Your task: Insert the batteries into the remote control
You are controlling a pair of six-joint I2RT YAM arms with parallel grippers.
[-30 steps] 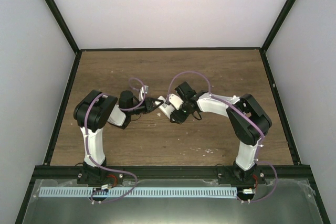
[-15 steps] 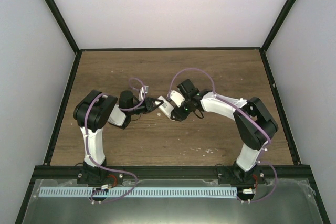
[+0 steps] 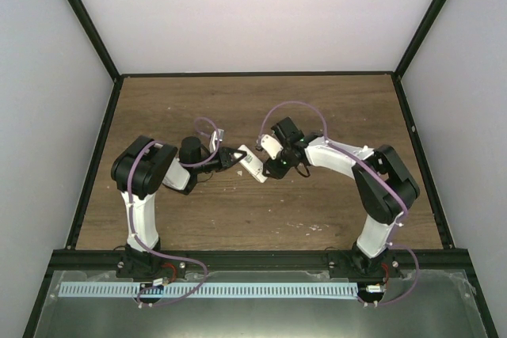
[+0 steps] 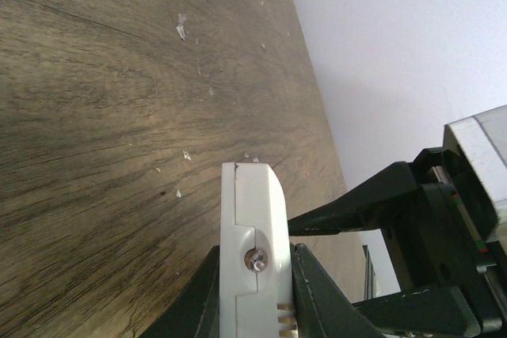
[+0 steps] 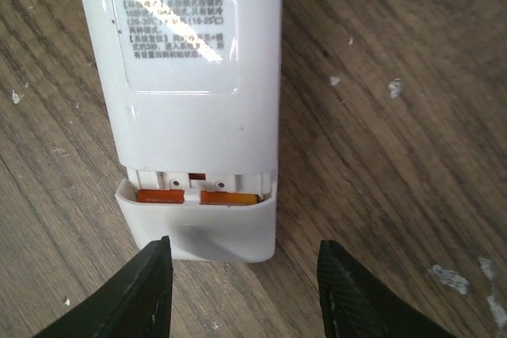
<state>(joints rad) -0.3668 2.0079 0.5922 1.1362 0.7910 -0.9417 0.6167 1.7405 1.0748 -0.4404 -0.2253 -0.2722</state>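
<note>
The left gripper point(image 3: 231, 157) pinches the remote control point(image 5: 198, 124); the right gripper point(image 5: 242, 279) stands open by its end. Orange batteries point(image 5: 230, 197) peek out under a Chinese label point(image 5: 178, 29)

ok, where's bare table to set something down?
Free: far half of the brown wooden table by the back wall; near strip between the arm bases, crumbs only. Crowded: centre, left gripper and right gripper at the white rectangular remote.
</note>
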